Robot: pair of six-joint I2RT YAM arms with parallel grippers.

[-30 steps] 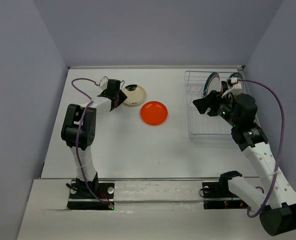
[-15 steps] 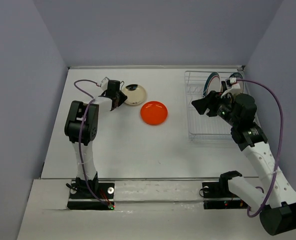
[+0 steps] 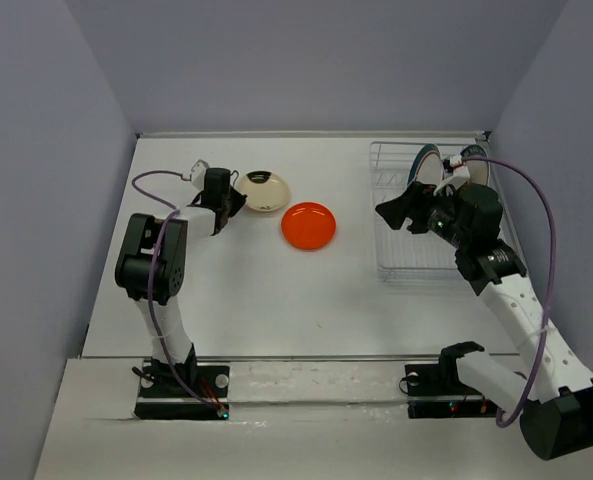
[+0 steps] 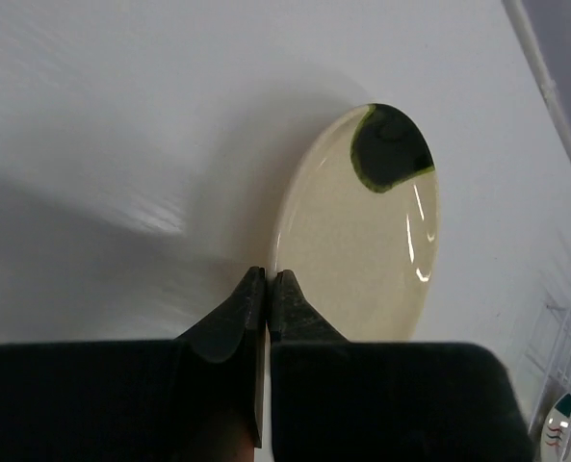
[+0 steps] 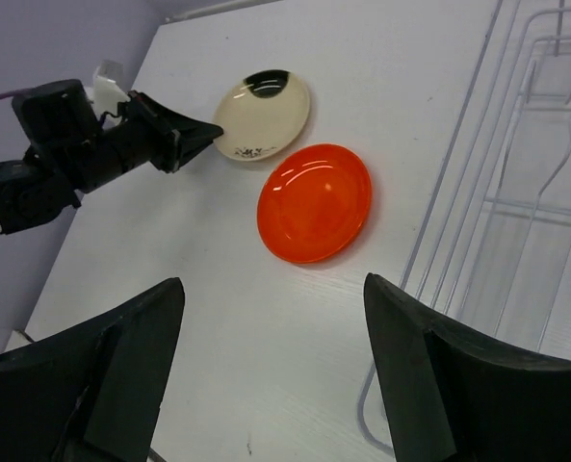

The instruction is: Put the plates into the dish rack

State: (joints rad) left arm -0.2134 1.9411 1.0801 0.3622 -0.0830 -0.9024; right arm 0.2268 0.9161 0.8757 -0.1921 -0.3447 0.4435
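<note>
Swung leftward, the left gripper (image 4: 268,279) is clenched on the cream plate's rim, the right gripper (image 3: 394,212) released; two teal-rimmed plates (image 3: 423,162) fill the dish rack (image 3: 396,270), the orange-red plate (image 3: 308,225) also waiting.

I see a white tabletop (image 3: 276,300) carrying a cream round plate with a dark patch (image 3: 265,190), a glossy orange-red round plate (image 3: 309,225) just beside it, and a white wire dish rack (image 3: 379,262) at far right.
</note>
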